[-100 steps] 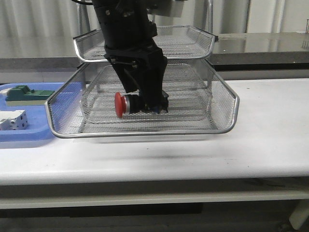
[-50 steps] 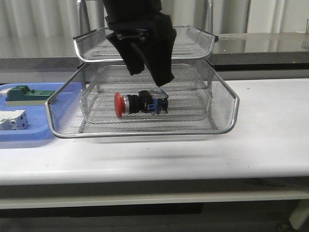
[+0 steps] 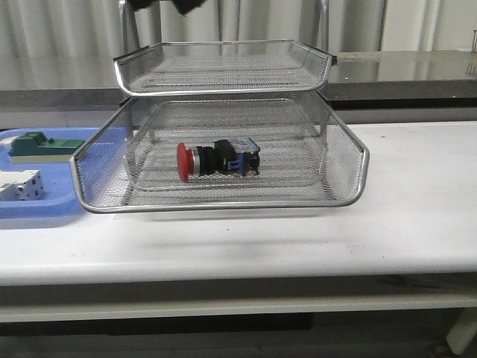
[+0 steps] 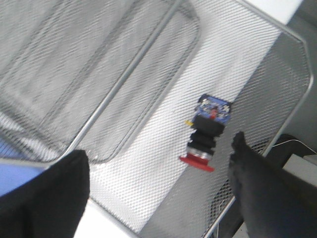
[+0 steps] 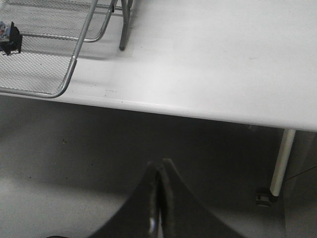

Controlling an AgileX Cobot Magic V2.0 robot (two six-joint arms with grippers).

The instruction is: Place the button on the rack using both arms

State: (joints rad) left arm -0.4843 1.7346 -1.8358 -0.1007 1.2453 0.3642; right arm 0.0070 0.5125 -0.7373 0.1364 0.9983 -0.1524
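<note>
The button [image 3: 216, 159] lies on its side in the pulled-out lower tray of the wire-mesh rack [image 3: 350, 190], red head to the left, blue block to the right. Nothing holds it. In the left wrist view it lies [image 4: 205, 134] on the mesh well below my left gripper [image 4: 158, 146], which is open and empty with its fingers [image 4: 262, 188] wide apart. Only a dark scrap of the left arm [image 3: 186, 6] shows at the top edge of the front view. My right gripper [image 5: 159, 166] is shut and empty, off the table's front edge, above the floor.
A flat blue tray [image 3: 45, 209] at the left holds a green block [image 3: 41, 145] and a white boxy component [image 3: 19, 185]. The rack's upper tray [image 3: 223, 67] overhangs the back of the lower one. A table leg [image 5: 281, 158] shows in the right wrist view.
My left gripper let go of the button in the lower tray and rose up out of the front view. The button stays where it was laid.
</note>
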